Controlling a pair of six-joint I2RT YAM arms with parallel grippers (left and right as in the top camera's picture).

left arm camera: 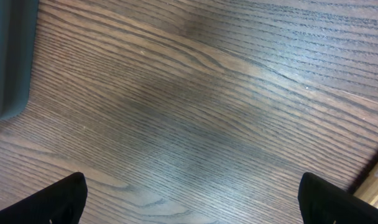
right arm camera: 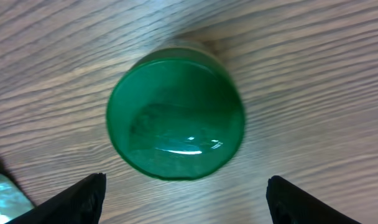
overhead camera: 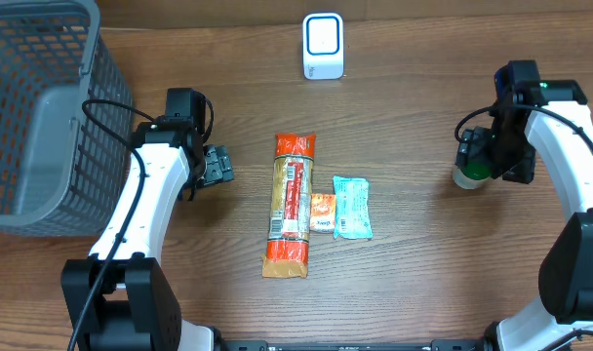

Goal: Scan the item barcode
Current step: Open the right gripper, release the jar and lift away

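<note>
A round container with a green lid (overhead camera: 469, 175) stands on the table at the right. In the right wrist view the green lid (right arm camera: 176, 112) lies just ahead of the fingertips. My right gripper (overhead camera: 480, 154) (right arm camera: 186, 200) hangs over it, open, with only wood between its fingers. No barcode shows on it. A white scanner with a blue-ringed face (overhead camera: 323, 46) stands at the far middle. My left gripper (overhead camera: 218, 164) (left arm camera: 192, 200) is open over bare wood, left of the packets.
In the middle lie a long orange package (overhead camera: 290, 203), a small orange packet (overhead camera: 322, 212) and a teal packet (overhead camera: 352, 208). A grey mesh basket (overhead camera: 43, 107) fills the far left; its corner (left arm camera: 9, 56) shows in the left wrist view.
</note>
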